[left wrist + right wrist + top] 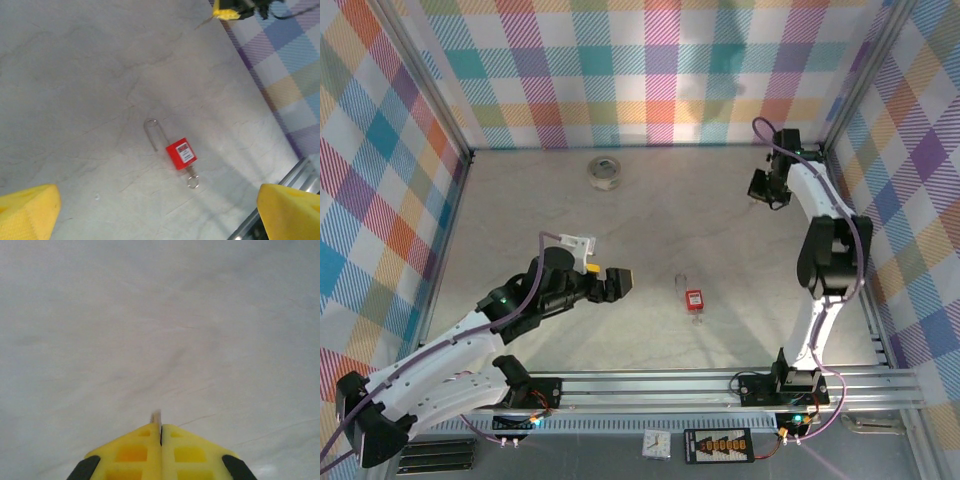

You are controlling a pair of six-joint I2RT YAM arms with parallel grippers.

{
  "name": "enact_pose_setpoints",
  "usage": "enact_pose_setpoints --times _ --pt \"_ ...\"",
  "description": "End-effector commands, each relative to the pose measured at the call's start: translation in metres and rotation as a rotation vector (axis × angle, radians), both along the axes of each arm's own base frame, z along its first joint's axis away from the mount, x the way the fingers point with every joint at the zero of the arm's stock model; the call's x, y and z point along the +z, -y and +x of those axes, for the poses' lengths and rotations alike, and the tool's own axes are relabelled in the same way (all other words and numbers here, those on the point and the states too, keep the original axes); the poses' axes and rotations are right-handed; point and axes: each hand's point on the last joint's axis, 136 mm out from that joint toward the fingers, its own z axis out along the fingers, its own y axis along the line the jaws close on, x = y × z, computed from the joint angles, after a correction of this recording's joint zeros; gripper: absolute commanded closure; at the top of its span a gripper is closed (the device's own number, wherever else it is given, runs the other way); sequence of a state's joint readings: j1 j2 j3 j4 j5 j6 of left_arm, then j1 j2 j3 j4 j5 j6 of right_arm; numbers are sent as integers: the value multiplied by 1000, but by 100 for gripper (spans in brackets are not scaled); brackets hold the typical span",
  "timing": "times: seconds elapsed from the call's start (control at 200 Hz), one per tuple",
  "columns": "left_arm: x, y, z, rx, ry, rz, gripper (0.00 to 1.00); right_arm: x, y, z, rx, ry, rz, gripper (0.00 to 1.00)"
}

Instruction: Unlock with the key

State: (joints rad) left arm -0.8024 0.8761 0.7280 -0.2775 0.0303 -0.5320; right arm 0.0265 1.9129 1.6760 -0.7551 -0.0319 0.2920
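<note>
Padlock (694, 298) lying flat mid-counter (520, 210), just right of the spread left fingers (619, 277).
In the left wrist view the red body sits at centre frame, with its shackle (151, 132) toward the upper left and a small ring (193, 181) at its lower end. It lies apart from the two yellow pads at the bottom corners, and the left gripper (157, 200) is released, holding nothing. The right gripper (765, 188) hangs at the upper right of the top view, well apart from the lock. Its fingers are clenched together, and a pale sliver (156, 416) at their tips is too small to identify.

Padlock (181, 153) label too small to read, left claw (157, 192) fingers (27, 212) cut by frame edge
</note>
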Motion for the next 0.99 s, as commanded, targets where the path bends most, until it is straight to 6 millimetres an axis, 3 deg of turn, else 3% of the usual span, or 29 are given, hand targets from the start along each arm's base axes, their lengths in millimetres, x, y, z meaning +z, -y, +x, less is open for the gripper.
enact_pose_setpoints --times 0.0,0.125,0.325,0.455,0.66,0.99 --pt "44 16 14 73 -51 -192 0 69 -68 -14 93 170 254 100" --pt "61 29 29 141 -131 -351 0 106 -129 -51 198 271 425 100" --pt "68 47 49 205 -306 -638 0 129 -183 -109 292 343 556 100" --pt "63 61 55 216 -418 -756 1 135 -202 -137 326 398 595 100" --pt "45 81 59 229 -563 -876 6 132 -224 -161 361 439 640 100" --pt "27 79 69 336 -628 -978 8 120 -247 -191 409 449 669 100"
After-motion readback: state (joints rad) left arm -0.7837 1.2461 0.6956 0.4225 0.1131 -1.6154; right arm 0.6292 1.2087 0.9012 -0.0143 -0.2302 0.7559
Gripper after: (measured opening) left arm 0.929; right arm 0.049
